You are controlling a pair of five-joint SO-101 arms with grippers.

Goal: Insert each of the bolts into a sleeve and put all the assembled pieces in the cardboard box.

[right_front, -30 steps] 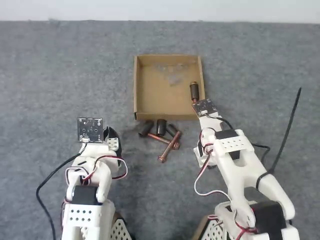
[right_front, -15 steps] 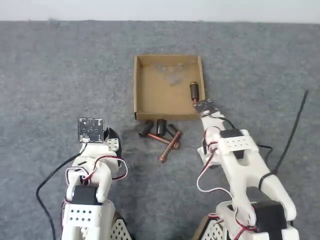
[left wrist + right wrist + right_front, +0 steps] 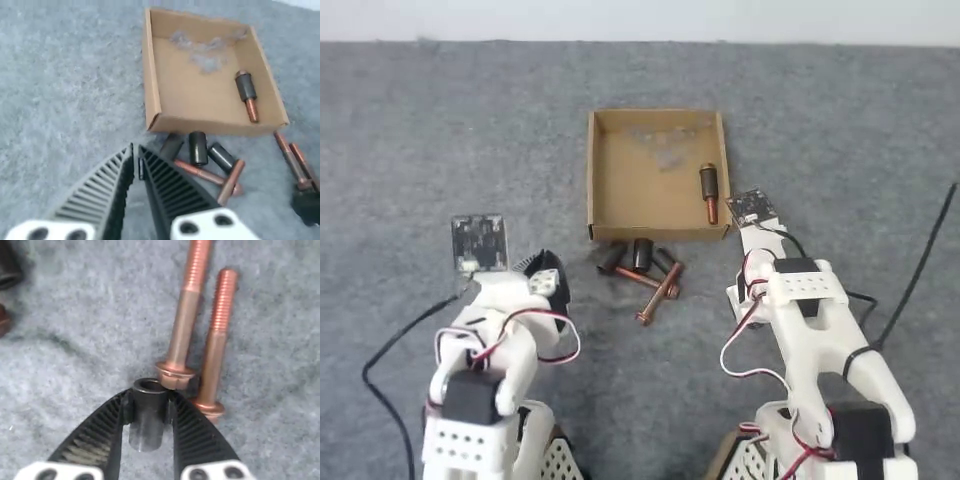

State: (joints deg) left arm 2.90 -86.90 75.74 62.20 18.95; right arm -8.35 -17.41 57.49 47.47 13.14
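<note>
One sleeve (image 3: 147, 416) tight between the right fingers (image 3: 95, 440), low over the carpet (image 3: 420, 150); left fingers (image 3: 107, 187) closed, higher.

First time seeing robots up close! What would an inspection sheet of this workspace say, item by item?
Surface: grey carpet-like mat.
Job's things: cardboard box holds one assembled piece; three loose sleeves and two crossed bolts lie just outside the wall facing the arms; two more bolts lie side by side near the right gripper.
Clutter: nothing seen.
Grippers: left gripper shut, empty; right gripper shut on a black sleeve.
Cables: black cable sticking out from the right arm, another at left.
Surroundings: pale wall beyond the mat.
</note>
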